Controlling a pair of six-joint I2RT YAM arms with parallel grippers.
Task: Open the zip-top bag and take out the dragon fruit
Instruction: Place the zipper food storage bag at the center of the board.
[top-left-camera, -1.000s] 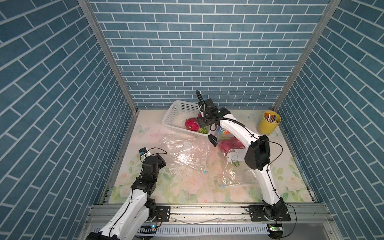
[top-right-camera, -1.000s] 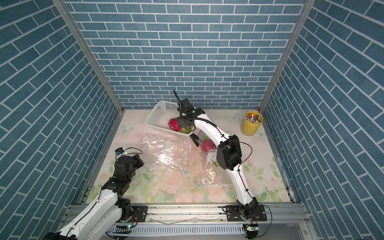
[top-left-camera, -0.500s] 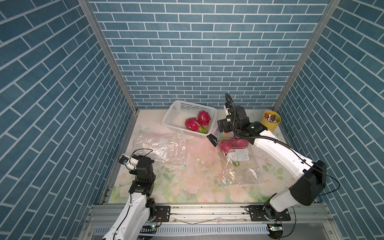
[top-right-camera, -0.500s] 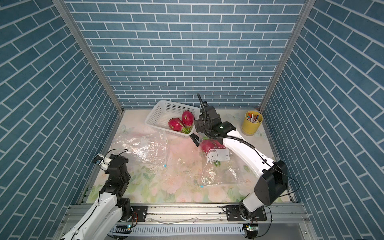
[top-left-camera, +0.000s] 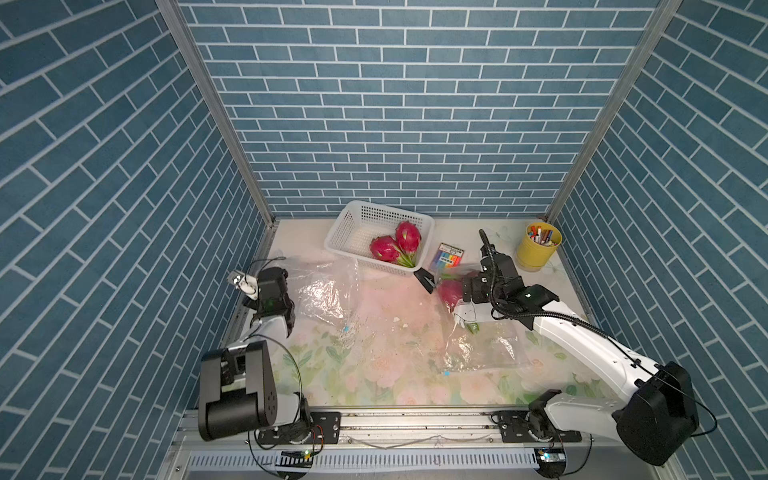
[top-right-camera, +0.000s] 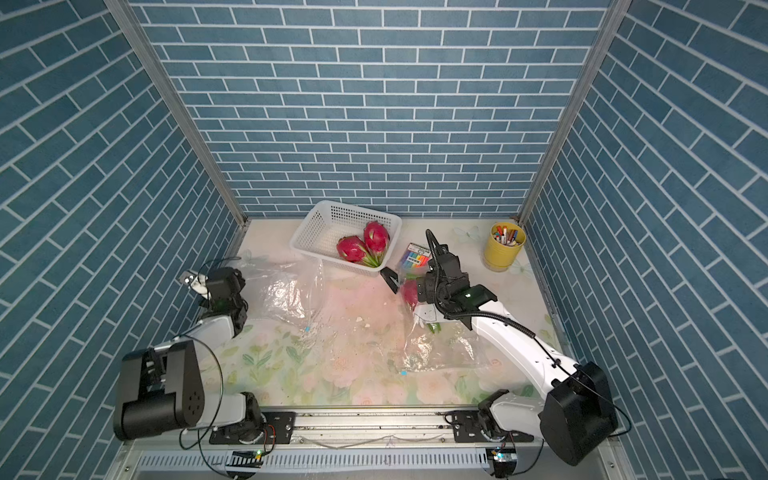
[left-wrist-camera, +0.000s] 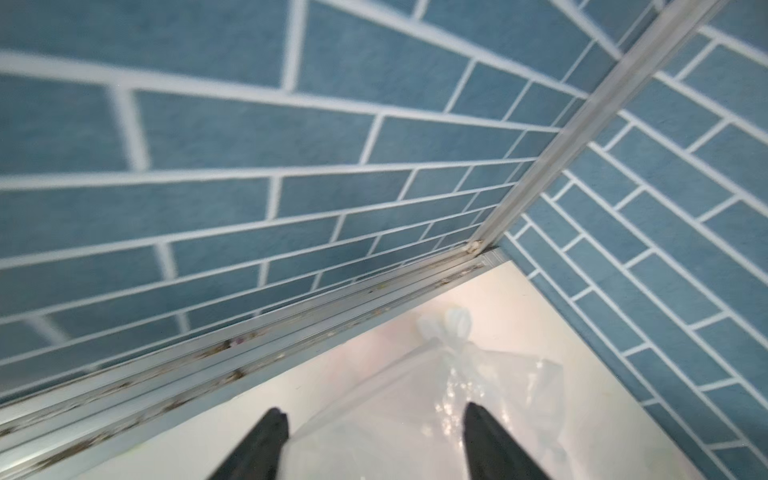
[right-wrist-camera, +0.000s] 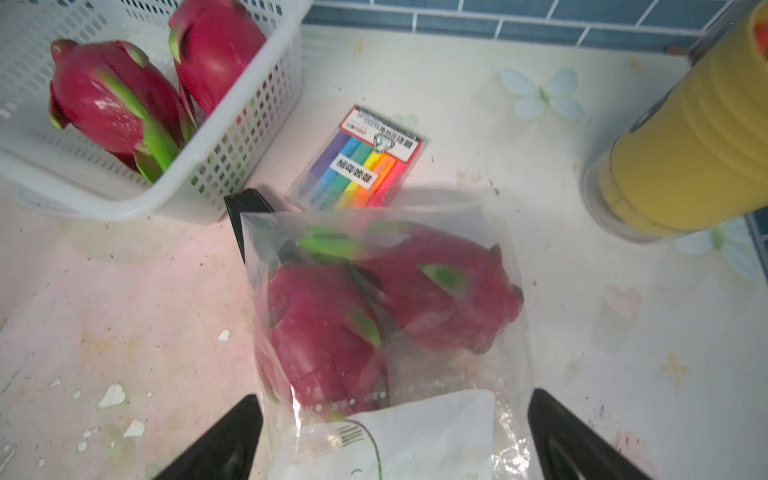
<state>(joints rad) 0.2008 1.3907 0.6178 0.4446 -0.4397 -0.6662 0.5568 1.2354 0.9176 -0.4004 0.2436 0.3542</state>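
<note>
Clear, glossy film of the zip-top bag (right-wrist-camera: 457, 374) lies directly beneath the right claw (right-wrist-camera: 395, 403), whose jaws stand apart, astride its white paper label (right-wrist-camera: 415, 436), clamping nothing; just ahead, inside the film, two dragon fruit (right-wrist-camera: 320, 332): magenta, waxy, ovoid, with green scales; beyond, a rainbow-coloured stationery pack (right-wrist-camera: 361, 166); farther, a perforated white basket (right-wrist-camera: 232, 137) and a ribbed yellow cup (right-wrist-camera: 685, 145). Left claw (left-wrist-camera: 374, 411), likewise apart, sits well aside at a second, empty bag (left-wrist-camera: 478, 374). Likely hazards: slick film slipping or bunching; jaws pinching fruit through plastic; the unanchored bag sliding across the desk (right-wrist-camera: 124, 291) into the pack.
</note>
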